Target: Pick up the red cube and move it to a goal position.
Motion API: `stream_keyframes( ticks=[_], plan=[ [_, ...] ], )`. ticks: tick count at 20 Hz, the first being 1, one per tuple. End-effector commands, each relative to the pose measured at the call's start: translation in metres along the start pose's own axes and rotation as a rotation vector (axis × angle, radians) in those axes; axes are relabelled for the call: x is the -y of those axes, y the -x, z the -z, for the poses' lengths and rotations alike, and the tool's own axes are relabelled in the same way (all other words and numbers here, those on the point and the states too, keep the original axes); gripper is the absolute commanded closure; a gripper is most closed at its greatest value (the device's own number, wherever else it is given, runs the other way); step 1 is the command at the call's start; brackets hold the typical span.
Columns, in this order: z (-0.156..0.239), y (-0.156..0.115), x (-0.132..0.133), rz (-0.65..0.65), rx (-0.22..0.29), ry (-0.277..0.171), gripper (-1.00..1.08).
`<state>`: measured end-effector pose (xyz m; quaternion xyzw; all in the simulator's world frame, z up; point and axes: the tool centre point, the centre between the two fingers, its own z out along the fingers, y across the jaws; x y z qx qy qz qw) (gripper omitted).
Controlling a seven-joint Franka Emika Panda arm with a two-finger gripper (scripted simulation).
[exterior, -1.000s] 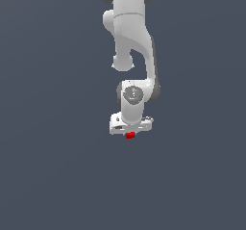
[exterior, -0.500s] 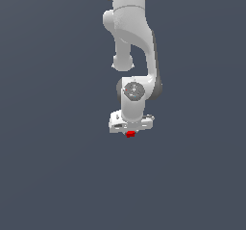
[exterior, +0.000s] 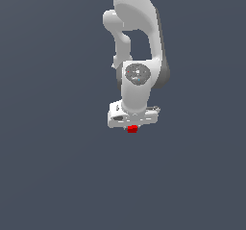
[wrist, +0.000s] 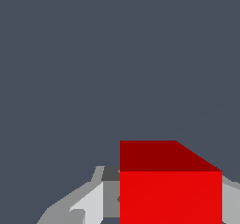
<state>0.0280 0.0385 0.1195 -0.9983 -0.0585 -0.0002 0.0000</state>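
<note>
The red cube (exterior: 132,129) is a tiny bright red block directly under the white gripper (exterior: 132,127) in the exterior view, much narrower than the hand. In the wrist view the red cube (wrist: 170,190) fills the space between the grey fingers (wrist: 91,204), which press against its sides. The gripper is shut on the cube. The white arm hangs down from the upper edge of the exterior view, with the hand pointing downward. The fingertips are mostly hidden behind the hand in the exterior view.
A plain dark grey-blue surface (exterior: 53,166) fills both views. No other objects, containers or edges show.
The upper arm links have shifted clearly and the hand with the red cube has risen, looking larger and a little higher in the view. The grip on the cube is unchanged.
</note>
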Motion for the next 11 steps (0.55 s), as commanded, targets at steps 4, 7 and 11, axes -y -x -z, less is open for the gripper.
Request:
stream_keyframes(
  ticks=[4, 7, 11],
  plan=[
    [0.034, -0.008, 0.000, 0.000, 0.000, 0.000, 1.08],
    [0.044, -0.010, 0.000, 0.000, 0.000, 0.000, 1.08],
    [0.049, -0.011, 0.000, 0.000, 0.000, 0.000, 1.08]
  ],
)
